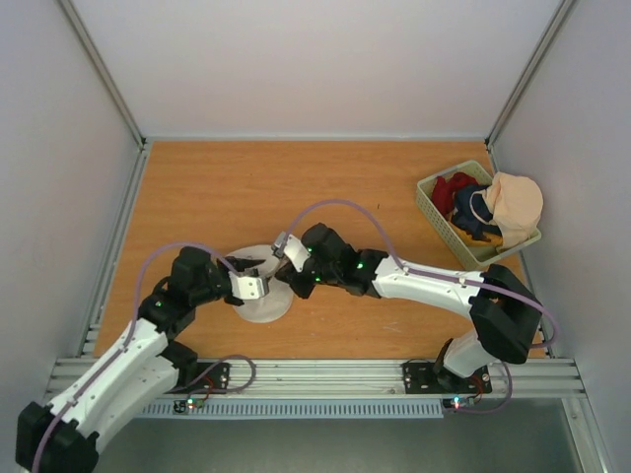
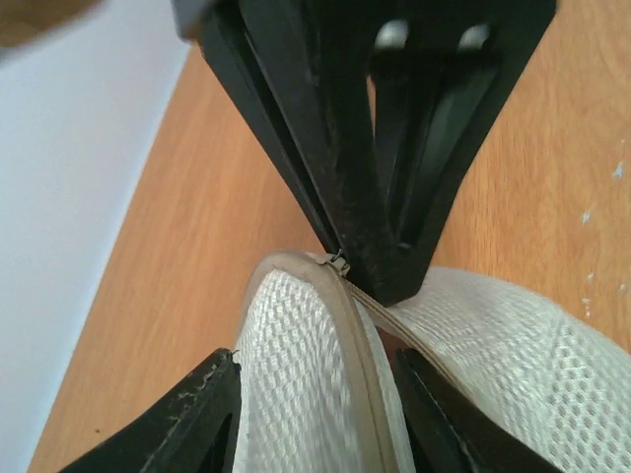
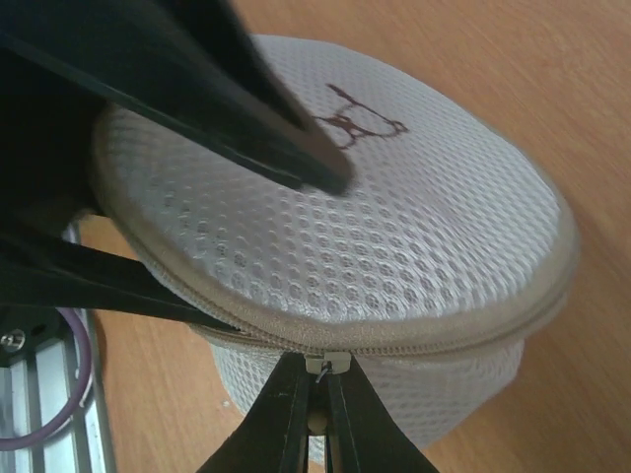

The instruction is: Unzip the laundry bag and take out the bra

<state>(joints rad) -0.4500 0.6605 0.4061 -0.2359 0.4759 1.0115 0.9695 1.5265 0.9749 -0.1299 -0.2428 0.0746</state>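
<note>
The laundry bag [image 1: 268,305] is a round off-white mesh pouch lying near the table's front, its dark brown spectacles-like mark [image 3: 357,120] facing up. My right gripper [image 3: 325,394] is shut on the zipper pull [image 3: 326,366] at the bag's rim; it also shows in the top view [image 1: 283,246]. My left gripper [image 2: 315,414] is closing on the bag's upper shell, one finger [image 3: 246,118] on top and one under the lip. The zip is parted on the left gripper's side of the pull. The bra is in the basket.
A green plastic basket [image 1: 430,204] stands at the back right with a red cloth [image 1: 452,189], a navy cloth [image 1: 471,219] and a pale peach bra [image 1: 515,205]. Grey walls close in the table. The metal rail [image 1: 315,379] runs along the front edge.
</note>
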